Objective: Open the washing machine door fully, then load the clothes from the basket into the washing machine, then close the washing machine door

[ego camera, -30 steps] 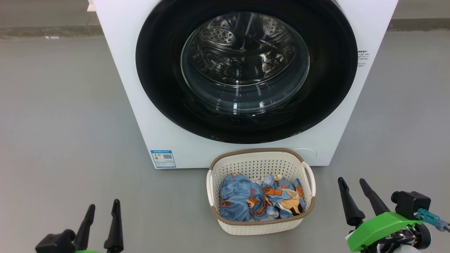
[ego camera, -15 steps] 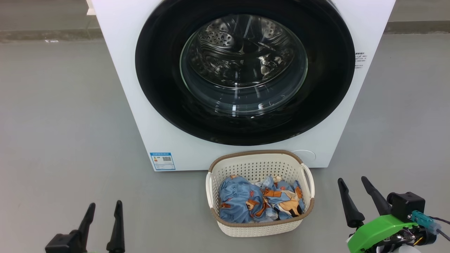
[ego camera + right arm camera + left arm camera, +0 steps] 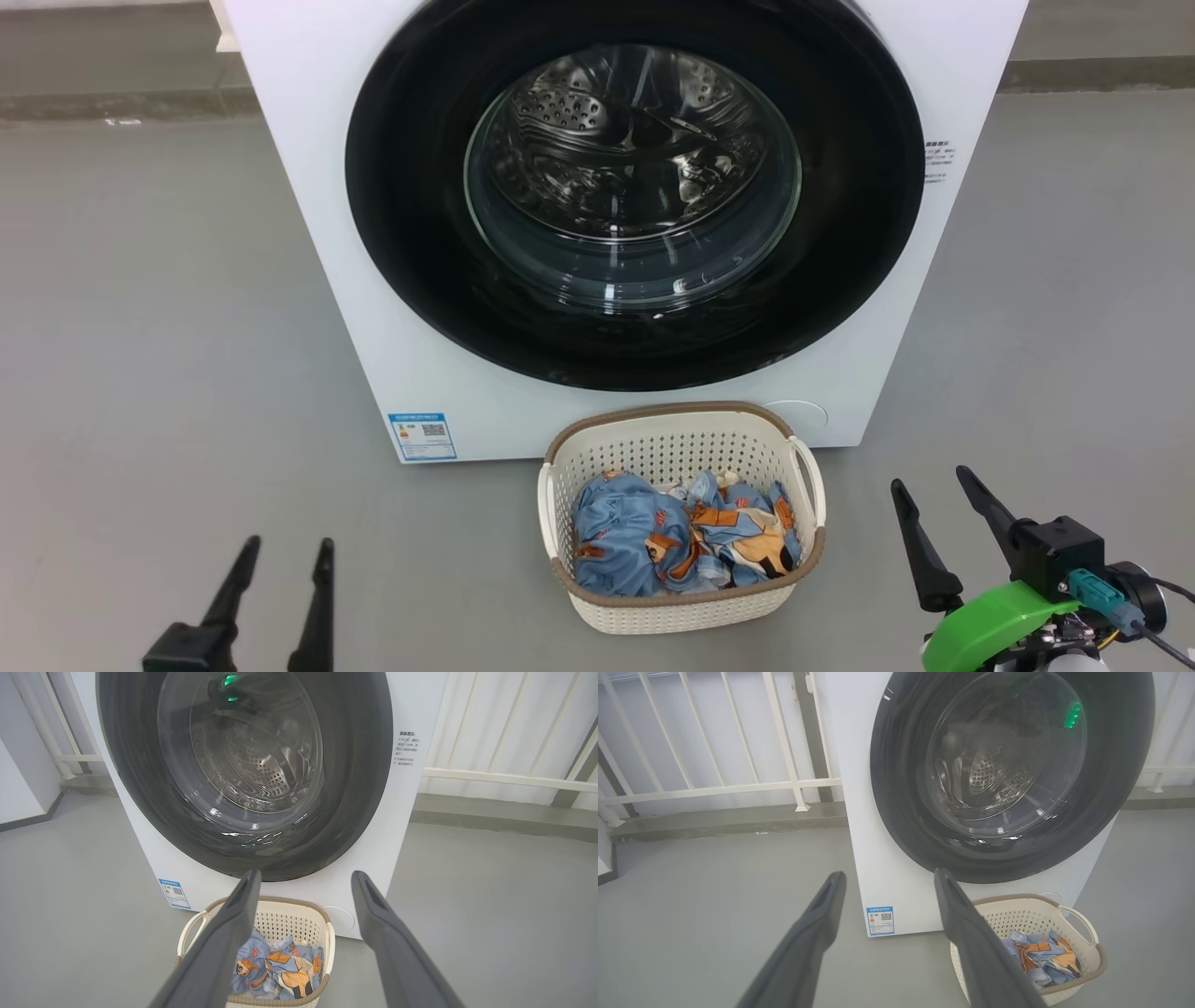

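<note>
Laundry waits low and central: the basket (image 3: 681,611) sits on the floor (image 3: 168,327) just in front of the washing machine (image 3: 308,233), below its door, probably so the clothes (image 3: 681,546) heaped inside need only a short lift into the drum. The washing machine door (image 3: 633,177) lies shut against the front, so opening it looks like the step in hand. The left gripper (image 3: 289,541) hovers before the machine's left corner, fingers apart and empty. The right gripper (image 3: 929,477) hovers before its right corner, fingers likewise apart. Both are well short of the door, and the basket lies between them, untouched.
</note>
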